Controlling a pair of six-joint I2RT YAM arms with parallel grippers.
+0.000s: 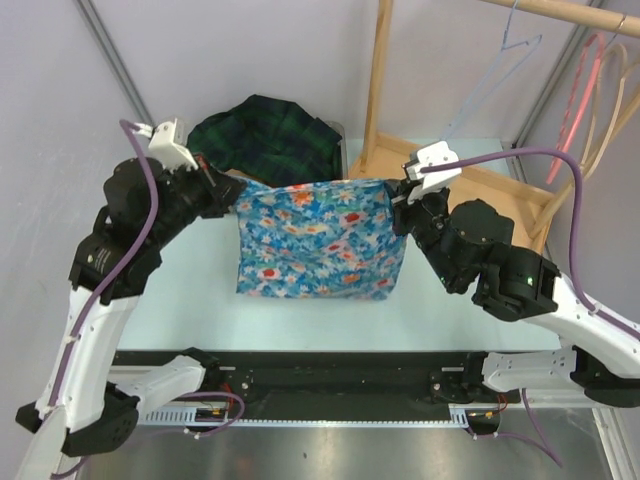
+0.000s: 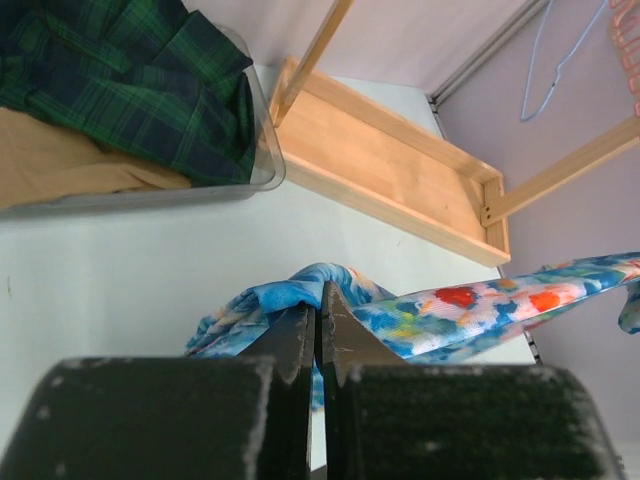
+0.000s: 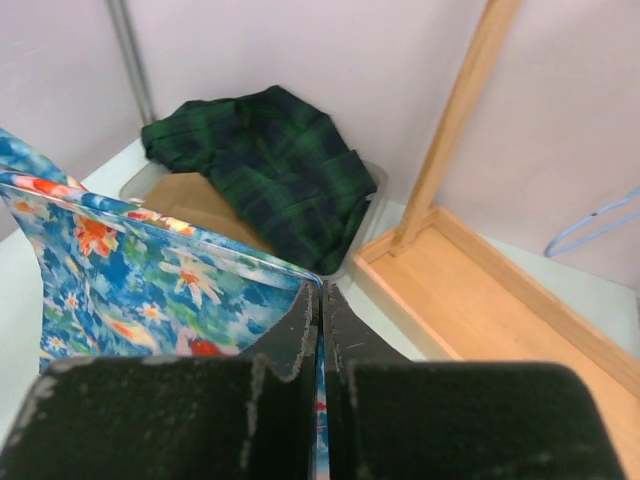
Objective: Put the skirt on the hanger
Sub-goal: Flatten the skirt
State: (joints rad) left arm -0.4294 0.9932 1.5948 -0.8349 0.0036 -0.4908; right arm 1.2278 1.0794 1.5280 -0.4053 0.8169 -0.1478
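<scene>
The skirt [image 1: 315, 240] is blue with a flower print. It hangs stretched flat between both arms, with its lower hem near the table. My left gripper [image 1: 238, 195] is shut on its top left corner, and the cloth bunches at the closed tips [image 2: 320, 295]. Shut as well, my right gripper [image 1: 393, 195] pinches the top right corner [image 3: 322, 290]. In the left wrist view the skirt [image 2: 470, 310] runs off to the right; in the right wrist view the skirt [image 3: 130, 290] spreads to the left. A light-blue wire hanger [image 1: 522, 46] hangs on the wooden rail at the back right, apart from the skirt.
A clear bin [image 1: 338, 132] behind the skirt holds a dark green plaid garment [image 1: 270, 135] and a tan cloth. The wooden rack's base [image 1: 490, 195] and upright post [image 1: 377, 80] stand at the back right. Pink hangers [image 1: 582, 90] hang on the rail [image 1: 580, 12].
</scene>
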